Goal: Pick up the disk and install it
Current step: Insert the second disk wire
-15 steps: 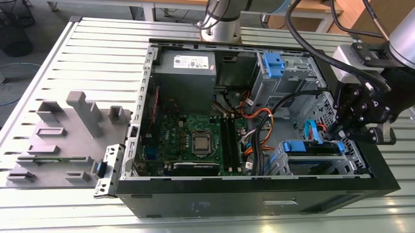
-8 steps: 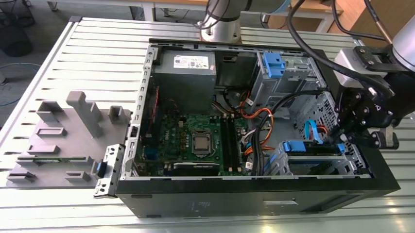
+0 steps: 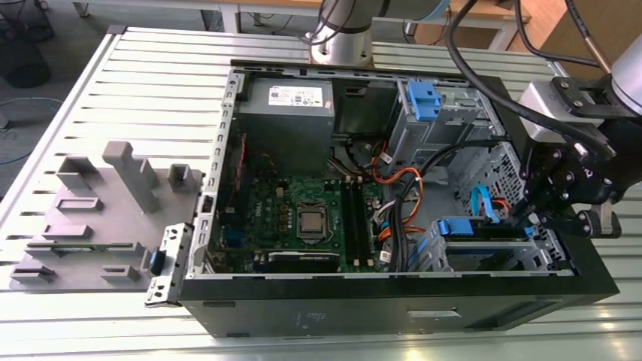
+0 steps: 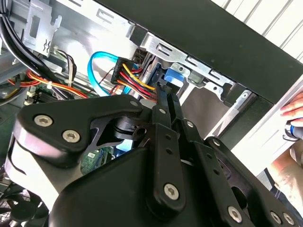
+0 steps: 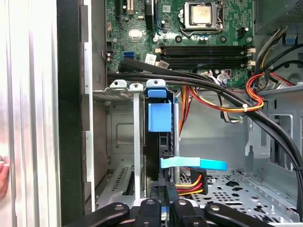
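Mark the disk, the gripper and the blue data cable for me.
disk (image 5: 158,116), first wrist view, on its blue end tab.
gripper (image 5: 164,201), first wrist view, between its fingertips.
blue data cable (image 5: 191,163), first wrist view, on its flat middle stretch.

open computer case, motherboard, grey fixture

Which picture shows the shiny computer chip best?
The first wrist view: the chip sits close and unblocked in its socket. The exterior view shows it smaller, mid-motherboard. In the second wrist view, the pincer fills the foreground.
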`<state>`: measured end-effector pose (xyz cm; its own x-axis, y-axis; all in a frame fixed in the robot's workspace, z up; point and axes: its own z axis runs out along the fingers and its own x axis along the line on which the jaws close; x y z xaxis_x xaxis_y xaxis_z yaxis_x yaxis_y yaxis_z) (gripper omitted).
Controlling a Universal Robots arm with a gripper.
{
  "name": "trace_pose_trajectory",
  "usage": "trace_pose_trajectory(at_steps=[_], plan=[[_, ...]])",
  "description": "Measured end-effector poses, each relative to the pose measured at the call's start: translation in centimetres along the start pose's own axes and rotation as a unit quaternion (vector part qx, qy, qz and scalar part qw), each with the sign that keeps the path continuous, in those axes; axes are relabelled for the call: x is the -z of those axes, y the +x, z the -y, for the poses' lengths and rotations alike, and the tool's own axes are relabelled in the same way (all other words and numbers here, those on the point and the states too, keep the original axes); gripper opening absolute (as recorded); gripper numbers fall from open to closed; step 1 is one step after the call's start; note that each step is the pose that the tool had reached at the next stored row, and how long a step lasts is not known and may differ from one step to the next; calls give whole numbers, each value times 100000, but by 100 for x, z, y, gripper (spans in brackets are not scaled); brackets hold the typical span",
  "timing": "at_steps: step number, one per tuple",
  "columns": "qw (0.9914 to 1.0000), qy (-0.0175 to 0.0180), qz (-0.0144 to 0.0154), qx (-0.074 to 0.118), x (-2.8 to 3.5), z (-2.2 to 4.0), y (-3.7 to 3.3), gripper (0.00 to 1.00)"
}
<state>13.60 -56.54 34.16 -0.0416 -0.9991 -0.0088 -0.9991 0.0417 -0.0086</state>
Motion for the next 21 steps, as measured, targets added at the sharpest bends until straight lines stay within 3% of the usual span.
trace_pose_trajectory(at_steps=[21], plan=[[100000, 0, -12, 1, -24, 0, 13, 16]])
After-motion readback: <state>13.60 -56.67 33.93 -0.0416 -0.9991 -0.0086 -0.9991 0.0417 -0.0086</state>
